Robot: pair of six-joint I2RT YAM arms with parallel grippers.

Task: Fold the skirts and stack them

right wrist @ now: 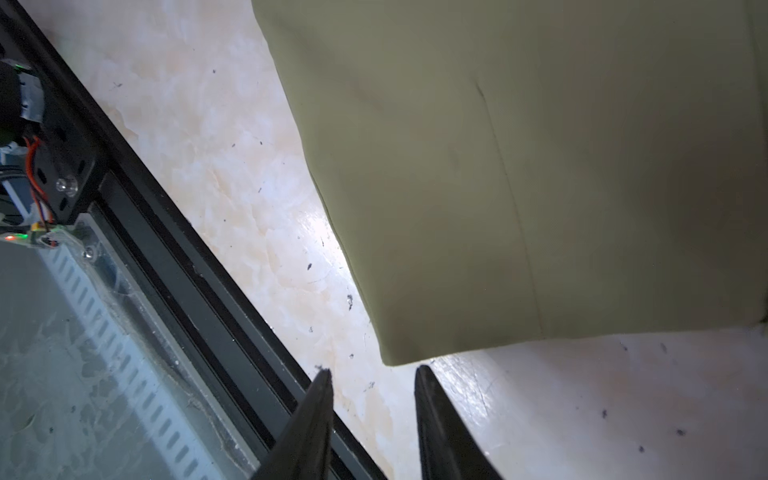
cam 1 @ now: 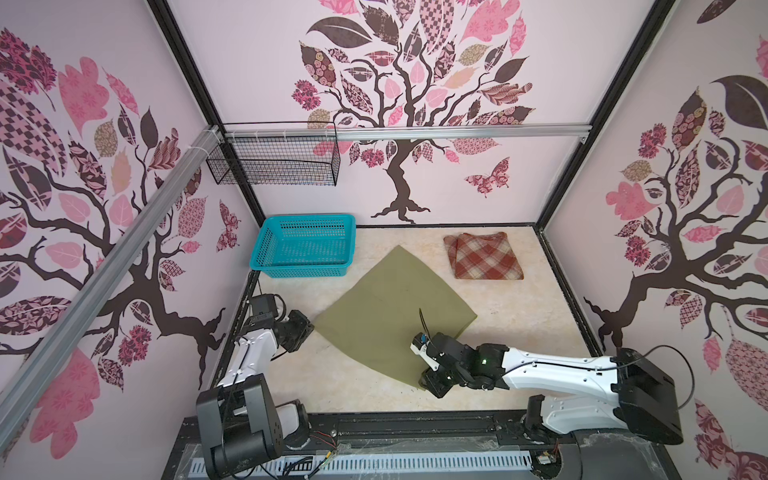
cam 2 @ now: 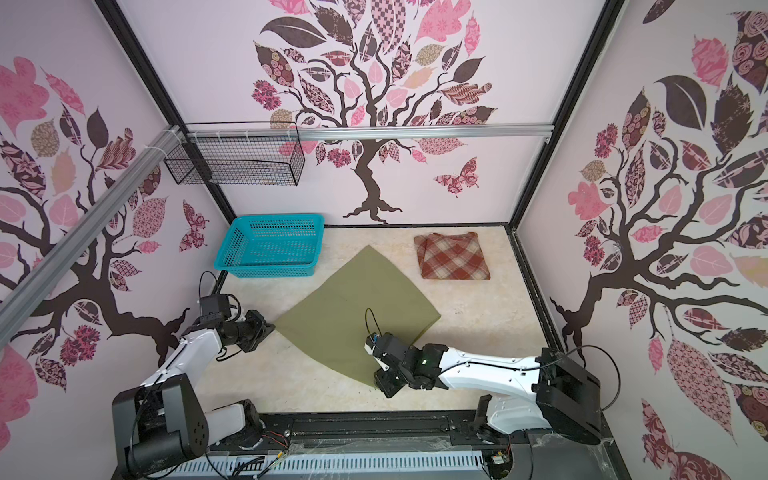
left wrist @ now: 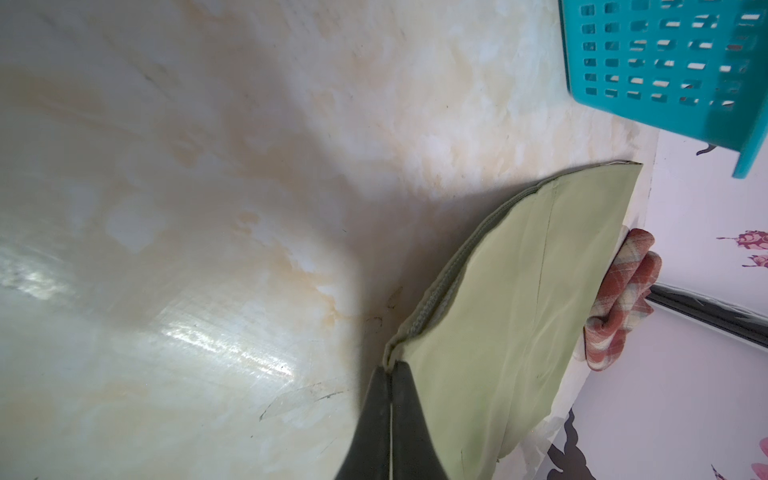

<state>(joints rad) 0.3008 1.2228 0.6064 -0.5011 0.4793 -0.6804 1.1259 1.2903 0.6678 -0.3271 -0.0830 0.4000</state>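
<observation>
The olive skirt [cam 1: 390, 316] lies flat mid-worktop [cam 1: 519, 324], its left corner clamped in the left claw [left wrist: 390, 366]. The right claw [right wrist: 374, 374], jaws apart, sits just off its near corner. The folded plaid skirt [cam 1: 484, 255] lies apart at the back right, with bare worktop between.

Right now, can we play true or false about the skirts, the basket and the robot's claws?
1. The left claw is pinching a corner of the green skirt. True.
2. The plaid skirt is inside the basket. False: the plaid skirt lies folded on the table, away from the basket.
3. The right claw is shut on the green skirt. False: the right claw is open, and the skirt's corner lies just past its tips, not between them.
4. The green skirt lies spread on the table, not stacked on the plaid skirt. True.
</observation>
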